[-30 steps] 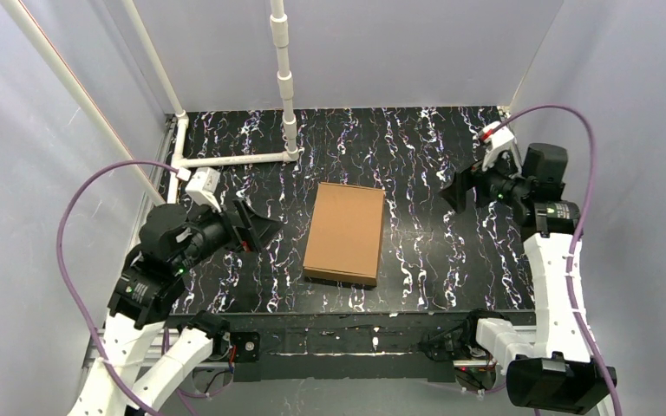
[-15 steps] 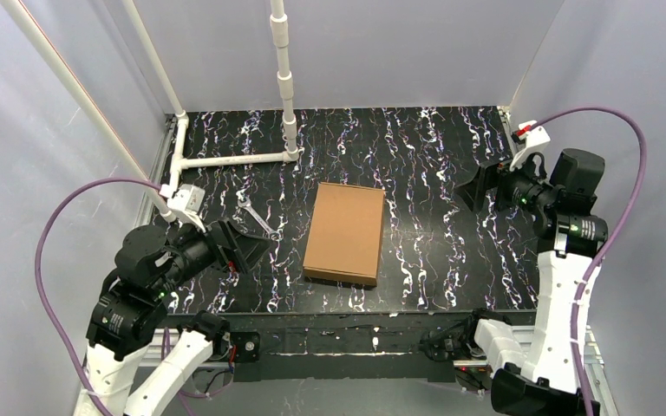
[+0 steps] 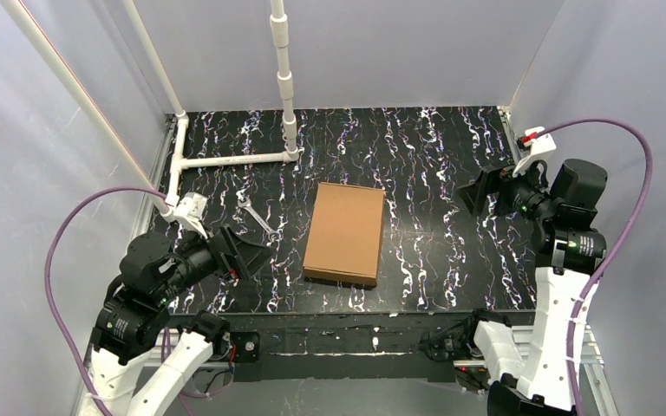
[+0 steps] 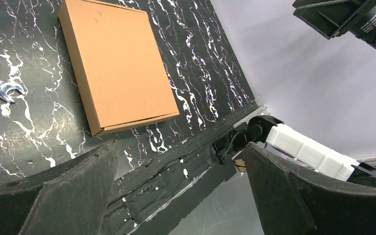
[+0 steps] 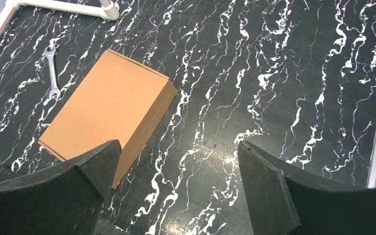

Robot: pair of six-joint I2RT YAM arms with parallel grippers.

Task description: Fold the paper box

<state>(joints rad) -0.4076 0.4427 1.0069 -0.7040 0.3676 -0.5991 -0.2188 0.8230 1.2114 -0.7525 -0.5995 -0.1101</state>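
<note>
The paper box [image 3: 344, 232] lies closed and flat on the table at the middle of the overhead frame. Its long axis runs top to bottom, tilted slightly, with one short end toward the bottom edge. It sits between my two pincers, well apart from both: the left gripper [image 3: 247, 253] at lower left and the right gripper [image 3: 477, 192] right of centre. Both gape wide and hold nothing. A wrench [image 3: 257, 217] lies near the box's left side; the left wrist view cuts it off at the frame's left edge. I can't see inside the box.
</note>
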